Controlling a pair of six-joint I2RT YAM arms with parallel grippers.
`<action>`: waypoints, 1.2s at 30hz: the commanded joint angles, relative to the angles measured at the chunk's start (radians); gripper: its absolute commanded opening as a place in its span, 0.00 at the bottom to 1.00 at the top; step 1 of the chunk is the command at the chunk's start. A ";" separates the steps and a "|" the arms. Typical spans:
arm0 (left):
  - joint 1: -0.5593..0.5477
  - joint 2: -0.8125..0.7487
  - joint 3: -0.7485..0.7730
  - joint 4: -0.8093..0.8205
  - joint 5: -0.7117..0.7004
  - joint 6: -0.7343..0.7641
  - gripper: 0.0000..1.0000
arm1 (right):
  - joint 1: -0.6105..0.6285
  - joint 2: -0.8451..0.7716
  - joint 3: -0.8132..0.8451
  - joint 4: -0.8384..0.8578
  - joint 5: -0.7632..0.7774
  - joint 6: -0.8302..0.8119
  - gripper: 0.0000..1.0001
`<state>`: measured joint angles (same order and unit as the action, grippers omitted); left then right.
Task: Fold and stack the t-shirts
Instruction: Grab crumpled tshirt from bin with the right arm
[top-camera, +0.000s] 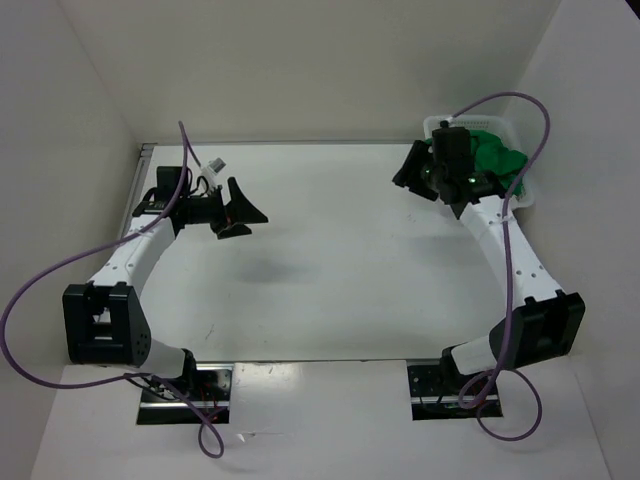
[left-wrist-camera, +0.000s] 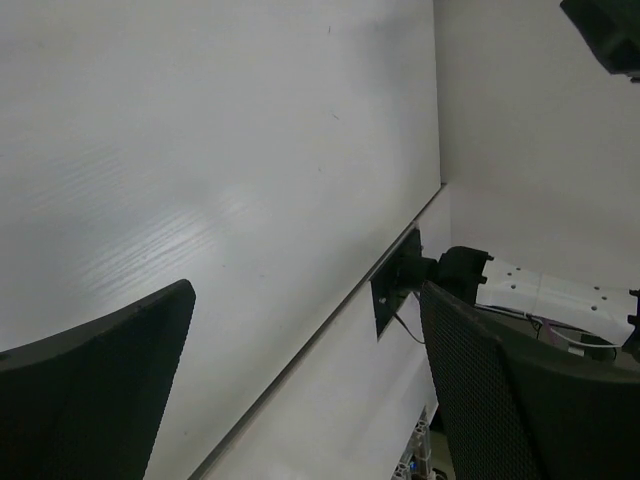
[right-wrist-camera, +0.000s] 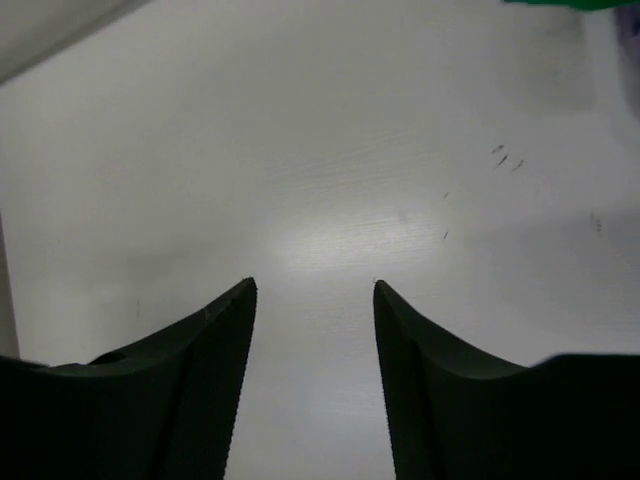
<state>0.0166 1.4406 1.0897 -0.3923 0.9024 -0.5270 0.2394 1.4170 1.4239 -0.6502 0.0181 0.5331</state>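
Green t-shirt (top-camera: 497, 152) sits bunched in the white basket (top-camera: 437, 126). Right gripper (right-wrist-camera: 312, 288) hovers just beside the basket, fingers spread, empty. Left gripper (top-camera: 243, 213), well apart from the basket, is spread too. Risk: a grab that catches the rim could drag the basket along.

The light is dim and soft and comes from above. On the white table (top-camera: 330, 270) there is a soft glare patch in the right wrist view and a streaked sheen in the left wrist view. Near the left end effector (top-camera: 244, 216) the table carries a pale, diffuse shadow. In both wrist views the near dark fingers (right-wrist-camera: 150, 400) have fairly crisp edges.
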 joint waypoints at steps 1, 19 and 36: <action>-0.009 -0.051 -0.011 0.042 0.033 0.016 1.00 | -0.089 -0.090 0.047 0.050 -0.008 -0.001 0.54; -0.084 -0.134 -0.134 0.247 0.060 -0.103 0.38 | -0.271 0.414 0.348 0.040 0.355 -0.088 0.73; -0.084 -0.134 -0.169 0.268 -0.010 -0.123 0.49 | -0.284 0.663 0.541 0.032 0.286 -0.090 0.55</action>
<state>-0.0681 1.3190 0.9138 -0.1619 0.9012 -0.6594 -0.0376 2.0708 1.9079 -0.6430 0.2989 0.4465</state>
